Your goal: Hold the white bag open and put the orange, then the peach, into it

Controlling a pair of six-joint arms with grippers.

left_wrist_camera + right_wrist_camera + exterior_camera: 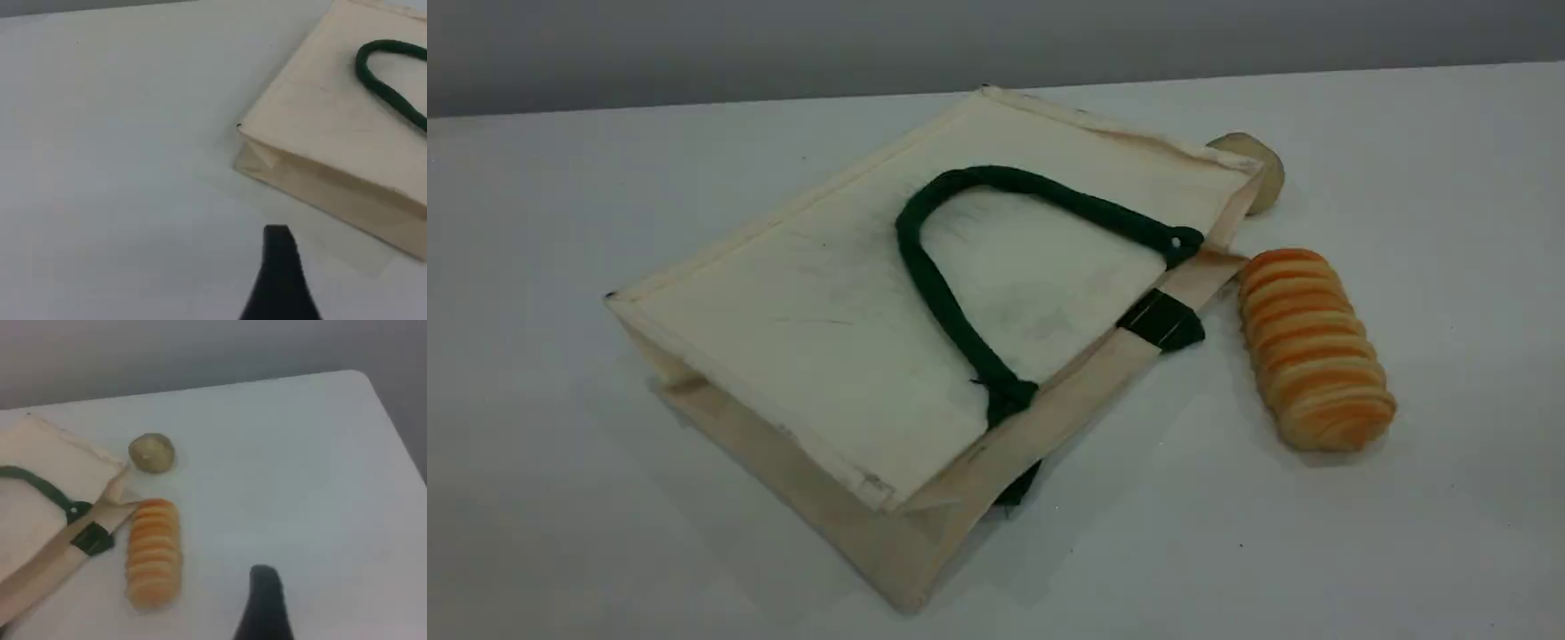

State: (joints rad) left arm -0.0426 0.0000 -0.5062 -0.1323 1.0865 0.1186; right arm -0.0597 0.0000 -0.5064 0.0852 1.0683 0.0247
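The white bag [827, 302] lies flat on the table, its mouth toward the lower right and one dark green rope handle [934, 276] folded over its top face. The left wrist view shows a corner of the bag [347, 113] up and to the right of one dark fingertip [280, 267] of my left gripper, which hangs above bare table with nothing in it. In the right wrist view, my right gripper's fingertip [263, 600] hovers over bare table to the right of the bag's mouth [60, 547], also holding nothing. The orange and the peach are out of view. Neither arm shows in the scene view.
A long orange-striped bread loaf [1316, 347] [153, 550] lies just right of the bag's mouth. A beige-tan round thing [1258, 164] [151, 452] sits at the bag's far right corner. The table's far right corner [360, 377] shows in the right wrist view.
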